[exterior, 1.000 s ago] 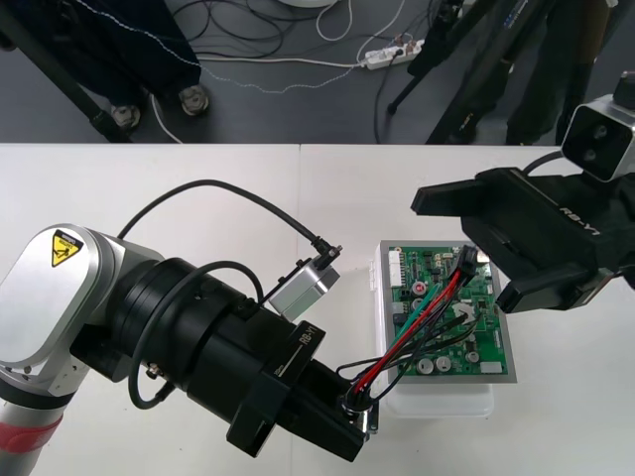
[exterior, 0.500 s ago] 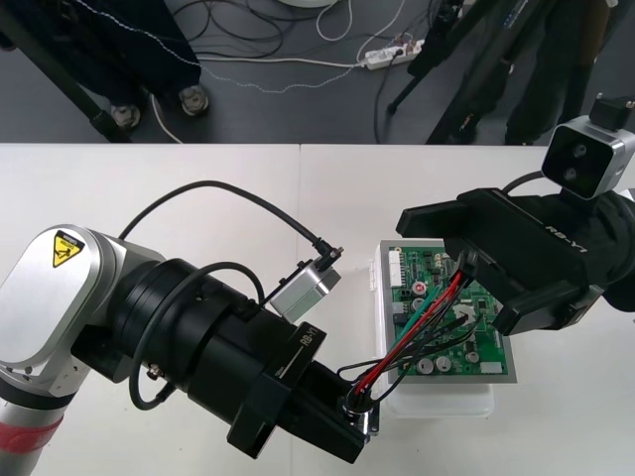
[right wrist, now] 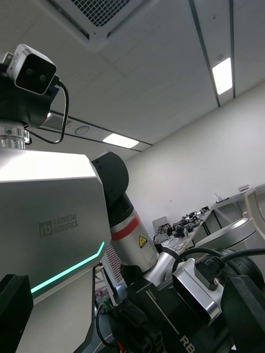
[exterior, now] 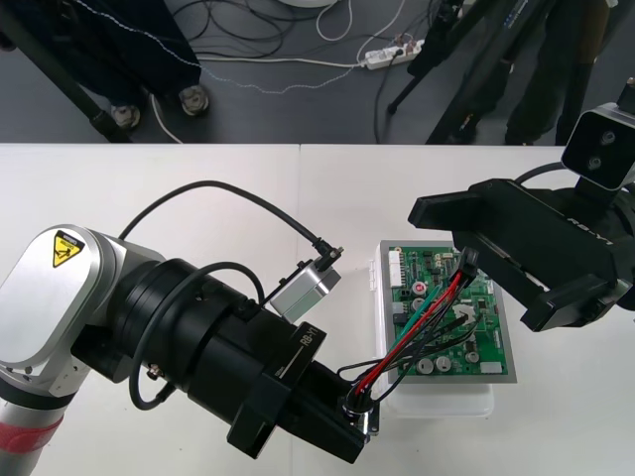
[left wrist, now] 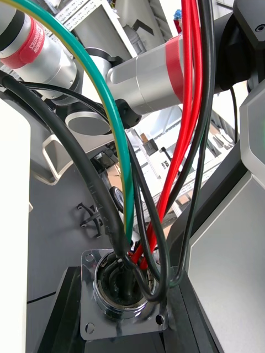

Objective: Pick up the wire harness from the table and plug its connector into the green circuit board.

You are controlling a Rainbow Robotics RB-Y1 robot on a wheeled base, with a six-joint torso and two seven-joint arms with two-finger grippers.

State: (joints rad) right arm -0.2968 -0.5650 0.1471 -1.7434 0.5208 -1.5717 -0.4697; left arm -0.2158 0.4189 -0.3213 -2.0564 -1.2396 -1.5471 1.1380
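My left gripper (exterior: 353, 420) is shut on the harness's round metal socket (exterior: 355, 405) at the near left corner of the white base (exterior: 437, 403). In the left wrist view the flanged socket (left wrist: 124, 300) sits between the black fingers (left wrist: 55, 325). Red, green and black wires (exterior: 417, 332) run in loose curves over the green circuit board (exterior: 488, 353) to the black plug (exterior: 466, 260) at its far right part. I cannot tell whether the plug is seated. My right gripper (exterior: 474, 265) is open, its jaws wide on either side of the plug. Its fingers (right wrist: 14, 311) stand far apart.
The left arm's thick silver and black links (exterior: 149, 327) cover the near left of the table, with its wrist camera (exterior: 303, 288) and cable beside the board. Bare table (exterior: 298, 198) lies beyond the board. Cables lie on the dark floor past the far edge.
The right gripper slid left over the board, then drew back to the right, its jaws still wide apart. The plug, the wires and the left arm have stayed in place.
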